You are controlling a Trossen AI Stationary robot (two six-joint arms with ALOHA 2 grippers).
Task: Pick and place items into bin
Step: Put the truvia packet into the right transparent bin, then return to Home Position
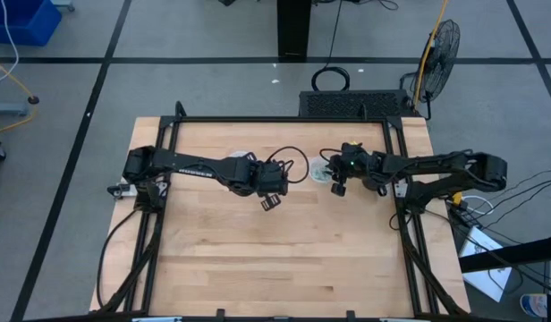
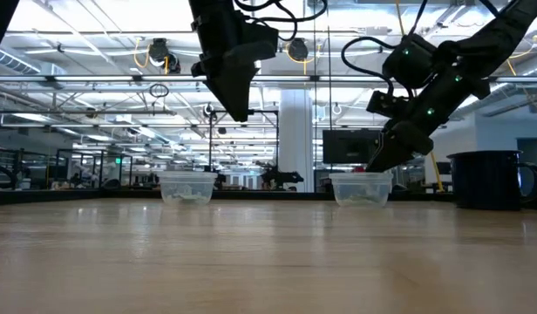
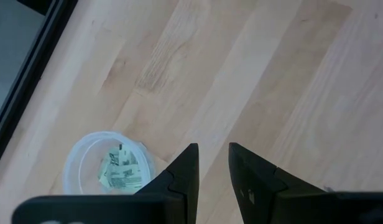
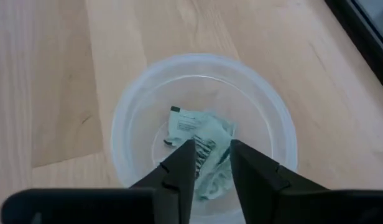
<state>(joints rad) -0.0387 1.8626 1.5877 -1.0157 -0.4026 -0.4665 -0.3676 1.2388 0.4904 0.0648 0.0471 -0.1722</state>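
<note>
Two clear round plastic cups stand on the wooden table. The left cup (image 1: 241, 158) (image 2: 188, 187) (image 3: 86, 155) holds a few pale green and white packets (image 3: 121, 171). The right cup (image 1: 319, 172) (image 2: 363, 188) (image 4: 204, 62) holds more packets (image 4: 194, 127), lying crumpled on its bottom. My left gripper (image 1: 271, 202) (image 2: 238, 113) (image 3: 212, 165) hangs open and empty above bare wood, on the near right side of the left cup. My right gripper (image 1: 337, 186) (image 2: 379, 164) (image 4: 211, 158) points down over the right cup's mouth, fingers slightly apart above the packets.
A black frame rail (image 1: 396, 179) runs around the table. A dark round mug (image 2: 486, 179) stands at the right in the low view. A black mesh box (image 1: 351, 105) sits beyond the far edge. Bare wood (image 1: 284, 259) fills the near half of the table.
</note>
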